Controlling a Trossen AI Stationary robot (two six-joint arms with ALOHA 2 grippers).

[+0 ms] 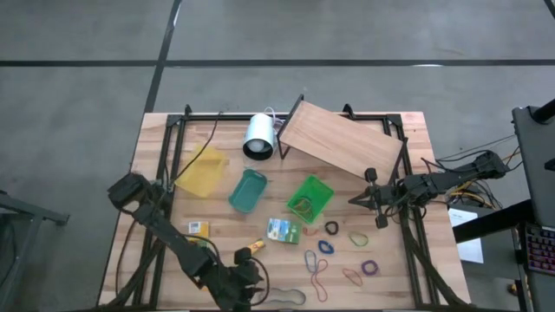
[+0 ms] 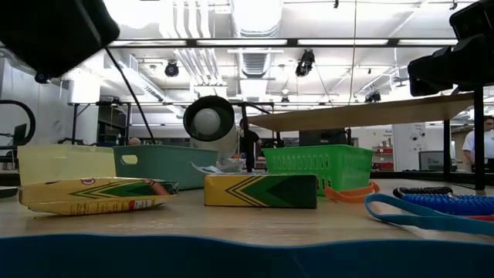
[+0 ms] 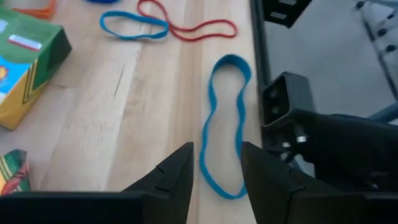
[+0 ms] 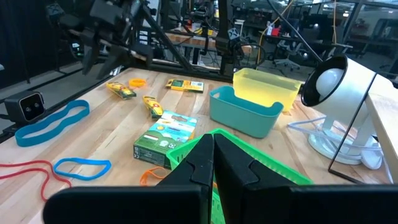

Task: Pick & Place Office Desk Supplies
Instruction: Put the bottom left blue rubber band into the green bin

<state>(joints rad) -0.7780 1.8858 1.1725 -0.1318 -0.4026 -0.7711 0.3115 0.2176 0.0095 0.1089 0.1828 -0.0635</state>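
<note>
The office desk supplies lie scattered on the wooden table: a green-and-white packet (image 1: 284, 230), a small yellow box (image 1: 199, 229), a yellow tube (image 1: 253, 250) and rubber-band loops such as a purple one (image 1: 370, 267) and a red one (image 1: 319, 279). A long blue band (image 3: 227, 124) lies flat by the table's near edge. My left gripper (image 3: 217, 149) is open and slants down over that band's nearer end, one finger on either side; touch does not show. My right gripper (image 4: 213, 149) is shut and holds nothing, level above the table's right side (image 1: 373, 199).
A yellow bin (image 1: 201, 171), a teal bin (image 1: 247, 191) and a green basket (image 1: 310, 198) stand mid-table. Behind them are the white cylinder (image 1: 258, 137) and the slanted wooden board (image 1: 342, 143). A small black camera (image 3: 286, 99) sits at the near edge beside the blue band.
</note>
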